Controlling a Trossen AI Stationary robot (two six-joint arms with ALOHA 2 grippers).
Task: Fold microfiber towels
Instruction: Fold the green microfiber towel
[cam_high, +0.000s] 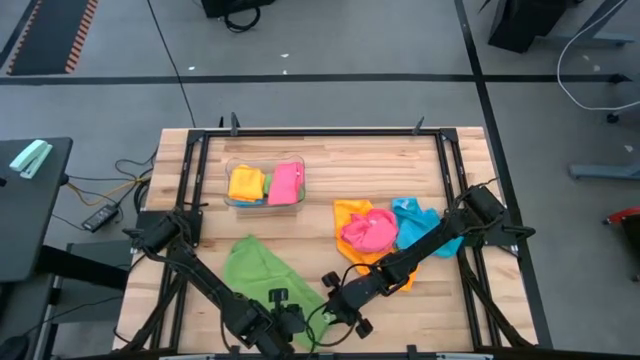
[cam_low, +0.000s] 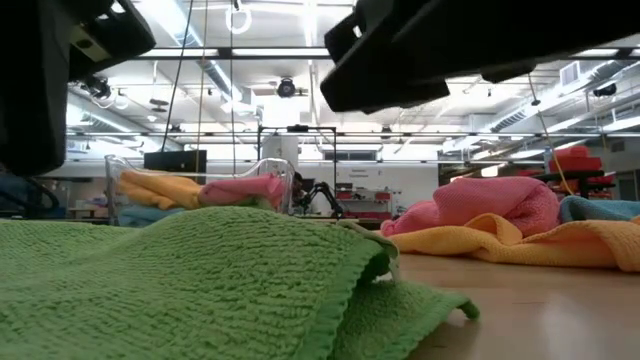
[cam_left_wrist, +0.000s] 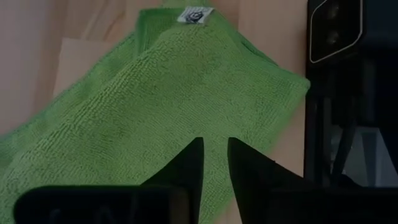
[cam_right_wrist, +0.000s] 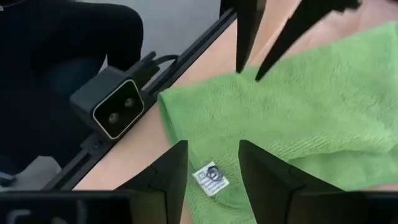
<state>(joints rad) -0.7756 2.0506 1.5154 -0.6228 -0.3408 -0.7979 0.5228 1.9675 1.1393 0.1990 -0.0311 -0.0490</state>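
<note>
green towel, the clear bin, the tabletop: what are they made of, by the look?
Green square towel: soft looped microfibre pile, matte; nubby texture and a stitched edge with a small sewn white tag show it.
Clear bin: likely thin transparent plastic, glossy; the folded towels show through its walls.
Tabletop: light wood planks, smooth finish; grain lines and board seams visible, possibly butcher block.
</note>
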